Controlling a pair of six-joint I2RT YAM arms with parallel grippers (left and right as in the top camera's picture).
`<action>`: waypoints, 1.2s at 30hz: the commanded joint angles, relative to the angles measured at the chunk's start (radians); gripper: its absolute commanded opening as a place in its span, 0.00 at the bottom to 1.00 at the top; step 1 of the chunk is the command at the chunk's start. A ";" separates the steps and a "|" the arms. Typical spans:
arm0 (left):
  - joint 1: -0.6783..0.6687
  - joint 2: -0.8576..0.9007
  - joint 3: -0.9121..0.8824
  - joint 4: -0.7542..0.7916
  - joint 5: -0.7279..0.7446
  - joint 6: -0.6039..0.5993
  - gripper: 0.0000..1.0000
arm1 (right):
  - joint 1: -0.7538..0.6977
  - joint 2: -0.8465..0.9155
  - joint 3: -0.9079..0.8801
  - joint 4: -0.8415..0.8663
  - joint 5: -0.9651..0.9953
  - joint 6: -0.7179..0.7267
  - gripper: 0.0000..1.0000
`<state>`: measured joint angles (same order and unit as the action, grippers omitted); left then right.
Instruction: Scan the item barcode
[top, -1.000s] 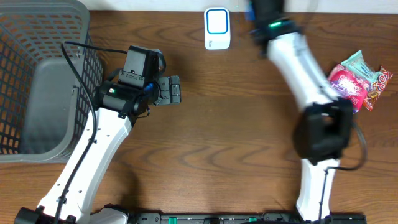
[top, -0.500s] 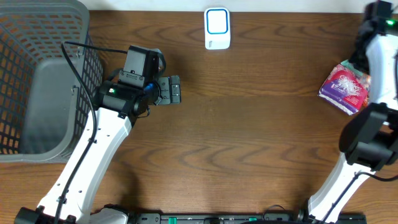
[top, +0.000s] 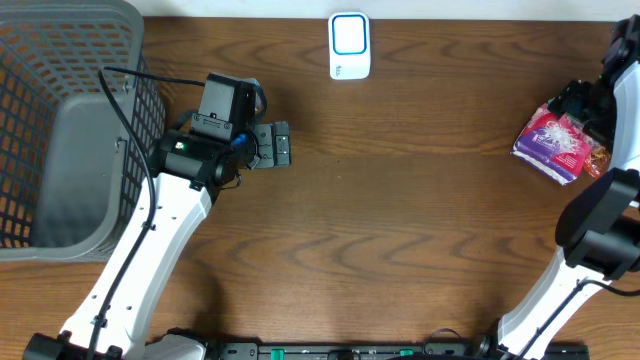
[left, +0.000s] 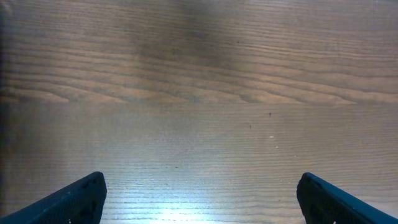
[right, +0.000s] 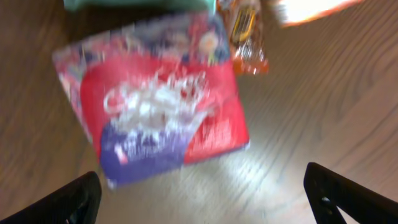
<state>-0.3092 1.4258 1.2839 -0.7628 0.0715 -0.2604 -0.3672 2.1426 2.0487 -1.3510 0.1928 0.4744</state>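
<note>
Left gripper (left: 199, 198) jaws spread over bare table (top: 400, 200). Right gripper (right: 200, 196) jaws also spread wide, above the red-purple snack packet (top: 553, 140). The packet lies flat at the table's right edge, touching other wrappers (right: 245, 31), well apart from the white scanner (top: 349, 45).

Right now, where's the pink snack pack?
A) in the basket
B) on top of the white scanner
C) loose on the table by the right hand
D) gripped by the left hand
C: the pink pack lies flat on the wooden table at its right edge. The wrist view shows the right hand open over it, gripping nothing.
</note>
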 joint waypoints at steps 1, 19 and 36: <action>0.003 0.005 0.013 -0.004 -0.013 0.009 0.98 | 0.003 -0.123 -0.001 -0.053 -0.088 0.011 0.99; 0.003 0.005 0.013 -0.004 -0.013 0.009 0.98 | 0.274 -0.662 -0.109 -0.347 -0.077 -0.057 0.99; 0.003 0.005 0.013 -0.004 -0.013 0.009 0.98 | 0.478 -1.232 -0.454 -0.347 -0.274 -0.053 0.99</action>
<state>-0.3092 1.4258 1.2839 -0.7624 0.0715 -0.2604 0.1036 0.9443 1.6028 -1.6962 -0.0505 0.4358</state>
